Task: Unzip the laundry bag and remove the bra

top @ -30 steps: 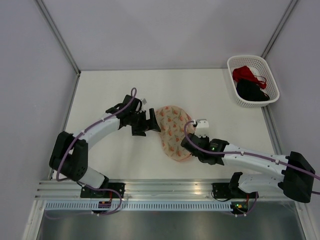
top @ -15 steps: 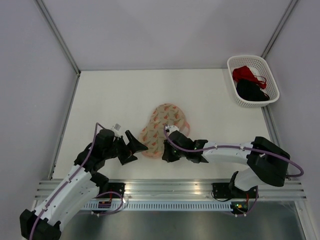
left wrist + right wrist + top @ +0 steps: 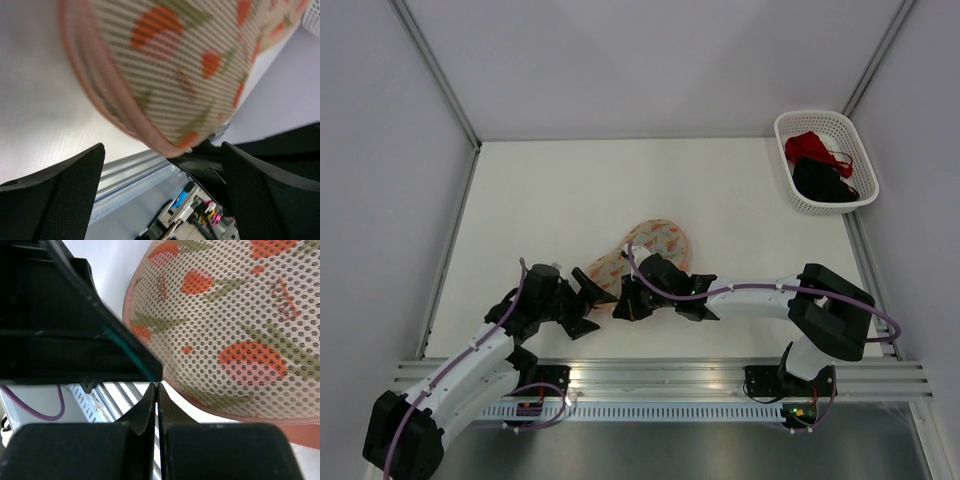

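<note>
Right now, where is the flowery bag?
In the top view, the laundry bag lies on the table, near the front middle, with the left gripper and right gripper at its near end.

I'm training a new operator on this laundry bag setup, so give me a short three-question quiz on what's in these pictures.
1. True or false: the laundry bag lies on the table, outside the white basket.
2. The red garment is: A in the basket, B on the bag, C on the bare table.
3. Fill in: the ___ gripper is shut.
Key: 1 true; 2 A; 3 right gripper.
</note>
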### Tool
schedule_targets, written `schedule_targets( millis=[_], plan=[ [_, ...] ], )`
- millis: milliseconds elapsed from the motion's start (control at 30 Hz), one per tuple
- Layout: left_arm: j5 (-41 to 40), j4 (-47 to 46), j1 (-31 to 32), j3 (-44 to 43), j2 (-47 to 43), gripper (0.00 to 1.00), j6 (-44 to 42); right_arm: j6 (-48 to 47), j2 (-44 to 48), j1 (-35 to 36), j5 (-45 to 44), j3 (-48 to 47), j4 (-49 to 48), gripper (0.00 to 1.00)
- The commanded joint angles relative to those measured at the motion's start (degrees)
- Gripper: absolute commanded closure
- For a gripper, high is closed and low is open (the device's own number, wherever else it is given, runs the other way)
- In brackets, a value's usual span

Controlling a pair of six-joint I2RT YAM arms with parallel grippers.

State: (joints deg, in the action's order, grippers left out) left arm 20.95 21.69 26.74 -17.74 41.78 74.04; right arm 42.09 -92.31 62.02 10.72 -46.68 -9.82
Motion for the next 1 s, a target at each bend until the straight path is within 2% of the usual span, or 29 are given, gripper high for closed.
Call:
schedule_targets(
  millis=[0,200,433,500,533,600,633,700,733,800,967],
  plan=[
    [-6.6,-1.0,0.0,2.1,-0.6,0.01,5.8,-1.3,1.3,0.1,0.1,-1.7,-1.9,1.0],
    [-15.0,-1.1,0.0,1.6,-2.1,0.04,9.1,-1.4,2.2,0.2,-0.1,-0.7,-1.5,0.99],
    [-18.3,-3.7,-0.1,-4.7,7.8,0.36,6.3,-1.7,3.2,0.5,0.4,0.0,-0.5,1.0],
    [-18.1,-4.3,-0.1,-5.8,9.8,0.42,5.9,-1.7,4.2,0.4,0.1,0.4,-0.3,1.0],
    [-18.1,-5.1,-0.1,-6.6,11.3,0.5,5.6,-1.8,4.5,0.4,-0.1,0.7,-0.1,1.0],
    [-17.8,-6.0,-0.2,-7.0,12.4,0.56,5.5,-2.1,5.1,0.5,-0.3,0.8,0.5,1.0],
    [-17.8,-6.7,-0.2,-7.1,13.1,0.65,5.5,-2.4,5.2,0.4,-0.3,0.8,0.9,1.0],
    [-17.8,-7.3,-0.4,-7.5,13.2,0.76,5.3,-2.6,5.2,0.4,-0.2,0.7,1.4,1.0],
    [-17.9,-7.5,-0.5,-7.7,13.3,0.87,5.0,-2.8,5.2,0.4,-0.2,0.4,2.7,1.0],
    [-17.6,-7.5,-1.4,-8.2,13.6,0.98,3.9,-3.7,4.5,0.5,-1.8,-1.2,5.6,0.99],
    [-15.2,-7.5,-4.7,-9.7,14.7,0.98,0.2,-5.6,3.5,0.5,-8.4,-4.4,20.8,1.0]
  ],
)
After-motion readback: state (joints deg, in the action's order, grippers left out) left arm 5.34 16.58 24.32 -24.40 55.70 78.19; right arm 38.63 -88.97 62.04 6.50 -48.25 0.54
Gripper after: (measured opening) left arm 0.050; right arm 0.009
